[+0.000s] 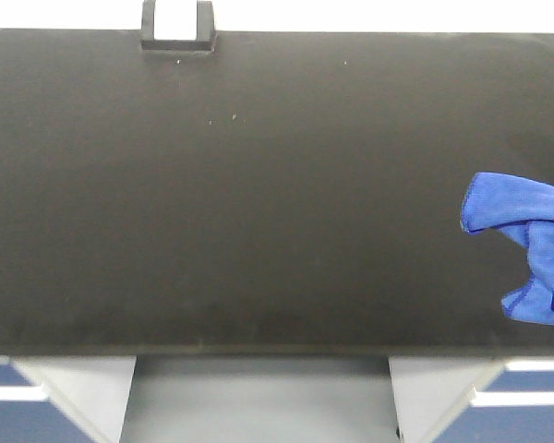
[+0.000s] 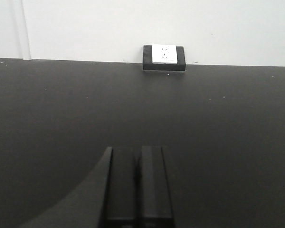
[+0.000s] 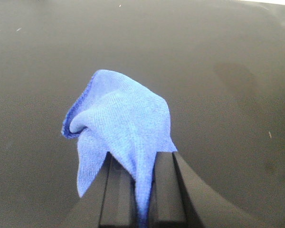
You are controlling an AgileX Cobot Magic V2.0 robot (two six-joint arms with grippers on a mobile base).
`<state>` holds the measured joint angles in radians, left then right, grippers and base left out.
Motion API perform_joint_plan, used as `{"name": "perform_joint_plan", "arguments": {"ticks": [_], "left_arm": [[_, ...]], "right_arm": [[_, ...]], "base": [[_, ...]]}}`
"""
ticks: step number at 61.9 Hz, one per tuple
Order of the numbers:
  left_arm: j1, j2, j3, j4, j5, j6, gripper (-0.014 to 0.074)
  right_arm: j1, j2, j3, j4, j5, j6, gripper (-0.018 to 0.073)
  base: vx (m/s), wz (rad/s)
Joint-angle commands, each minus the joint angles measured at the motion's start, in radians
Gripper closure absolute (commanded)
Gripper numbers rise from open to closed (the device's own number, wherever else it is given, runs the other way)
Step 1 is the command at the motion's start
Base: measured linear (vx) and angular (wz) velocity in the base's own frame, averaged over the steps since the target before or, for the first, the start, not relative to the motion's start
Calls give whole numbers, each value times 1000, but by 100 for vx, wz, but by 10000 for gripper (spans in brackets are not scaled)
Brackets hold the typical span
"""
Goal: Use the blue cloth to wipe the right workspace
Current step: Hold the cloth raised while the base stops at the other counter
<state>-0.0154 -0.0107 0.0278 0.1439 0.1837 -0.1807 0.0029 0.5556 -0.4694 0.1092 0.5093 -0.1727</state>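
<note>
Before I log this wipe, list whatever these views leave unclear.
1. Right wrist view: the right gripper hides the pinched end of the blue cloth; whether the cloth touches the benchtop cannot be told.
2. Front view: the right edge cuts off the cloth and almost all of that gripper; the top edge cuts the socket box.
3. Left wrist view: the cloth lies outside the frame.

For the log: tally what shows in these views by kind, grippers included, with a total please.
Cloths: 1, the blue cloth, clamped in the right gripper.
Boxes: 1, the black box with a white face, at the far edge of the benchtop.
Benchtops: 1.
Grippers: 2, the right one and the left gripper, shut on nothing.
Total: 5.
</note>
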Motion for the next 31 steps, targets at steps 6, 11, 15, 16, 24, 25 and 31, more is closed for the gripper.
{"name": "perform_joint_plan", "arguments": {"ticks": [6,11,15,16,24,25,31], "left_arm": [[4,-15,31,1,-82,-8,602],[4,-15,31,1,-82,-8,602],[4,-15,31,1,-82,-8,602],[4,-15,31,1,-82,-8,602],[4,-15,31,1,-82,-8,602],[4,-15,31,1,-82,-8,602],[4,-15,31,1,-82,-8,602]], "right_arm": [[0,2,-27,1,-71,-7,559],[0,2,-27,1,-71,-7,559],[0,2,-27,1,-71,-7,559],[0,2,-27,1,-71,-7,559],[0,2,-27,1,-71,-7,559],[0,2,-27,1,-71,-7,559],[0,2,-27,1,-71,-7,559]], "base": [[24,-1],[20,-1],[18,0],[16,1],[14,1],[12,1],[11,1]]}}
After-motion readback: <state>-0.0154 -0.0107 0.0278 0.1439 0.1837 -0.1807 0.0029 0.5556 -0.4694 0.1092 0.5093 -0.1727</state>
